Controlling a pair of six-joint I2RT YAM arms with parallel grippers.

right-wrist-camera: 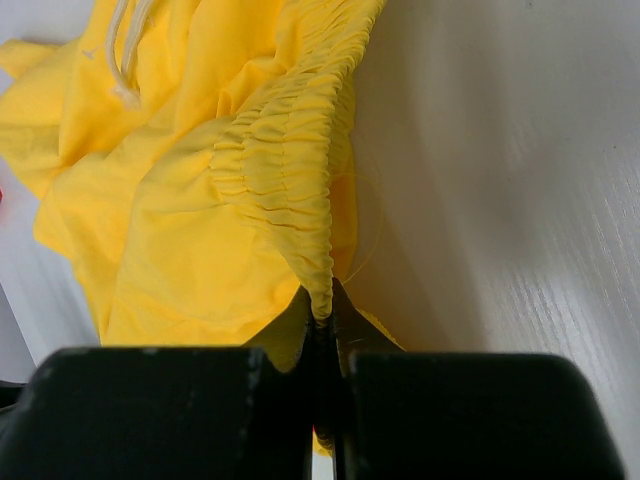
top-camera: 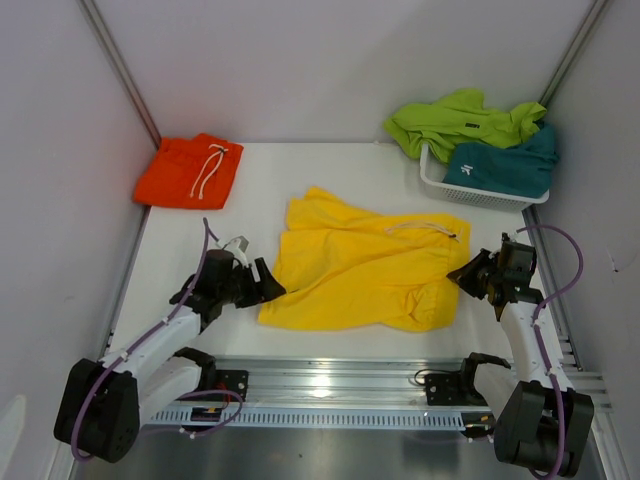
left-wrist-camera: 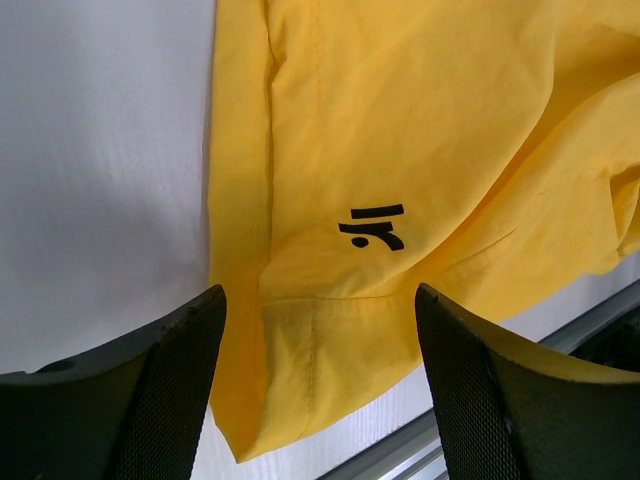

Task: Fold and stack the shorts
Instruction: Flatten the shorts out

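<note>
Our right jaws are pinched shut on the yellow shorts' (top-camera: 360, 265) waistband (right-wrist-camera: 285, 190); our left jaws stand wide astride the leg hem (left-wrist-camera: 300, 310), gripping nothing. The shorts lie rumpled on the surface (top-camera: 250, 190), centred. A shallow left bite could let the hem slip.

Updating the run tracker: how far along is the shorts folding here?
Done: the orange shorts look folded at the far left corner. In hand: the yellow shorts lie spread mid-table, with the right gripper shut on their waistband and the left gripper open at a leg hem, not gripping. Left: the green shorts and teal shorts are bunched at the basket, unfolded.
</note>
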